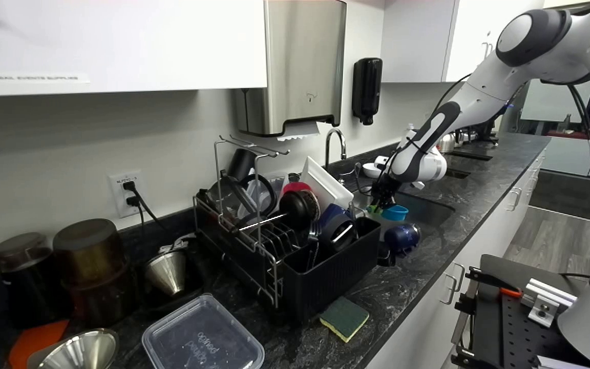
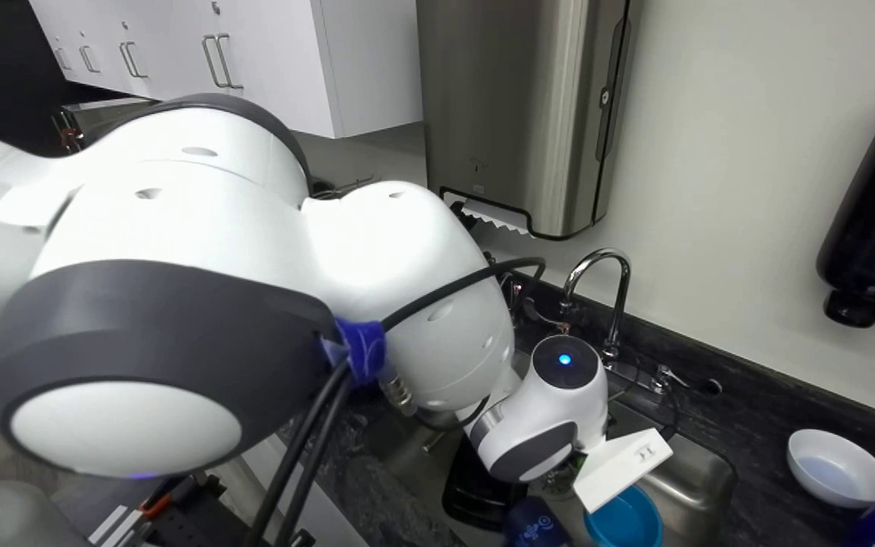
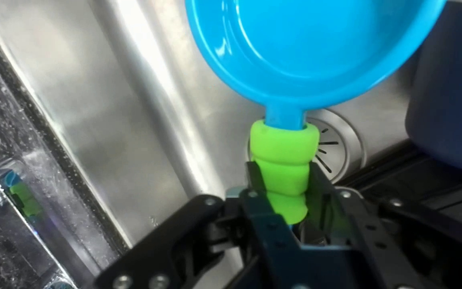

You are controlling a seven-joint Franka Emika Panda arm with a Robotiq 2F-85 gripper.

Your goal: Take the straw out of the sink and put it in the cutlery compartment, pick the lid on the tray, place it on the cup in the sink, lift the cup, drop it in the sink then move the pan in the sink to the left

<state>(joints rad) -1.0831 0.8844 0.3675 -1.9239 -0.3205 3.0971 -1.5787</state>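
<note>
The blue pan (image 3: 311,48) has a lime-green handle (image 3: 283,160), and my gripper (image 3: 281,168) is shut on it, a finger against each side. In both exterior views the pan (image 1: 395,212) (image 2: 623,518) shows within the sink (image 2: 699,486); whether it touches the bottom I cannot tell. In the wrist view a dark blue vessel, likely the cup (image 3: 451,92), stands right of the pan over steel and black. An exterior view shows cutlery in the black compartment (image 1: 333,269) of the dish rack. The straw, the lid and the tray cannot be made out.
A curved tap (image 2: 597,281) rises behind the sink. The loaded dish rack (image 1: 269,246) stands beside it on the counter, with a sponge (image 1: 345,318) and a clear container (image 1: 203,338) nearby. A white bowl (image 2: 838,467) sits past the sink's far end.
</note>
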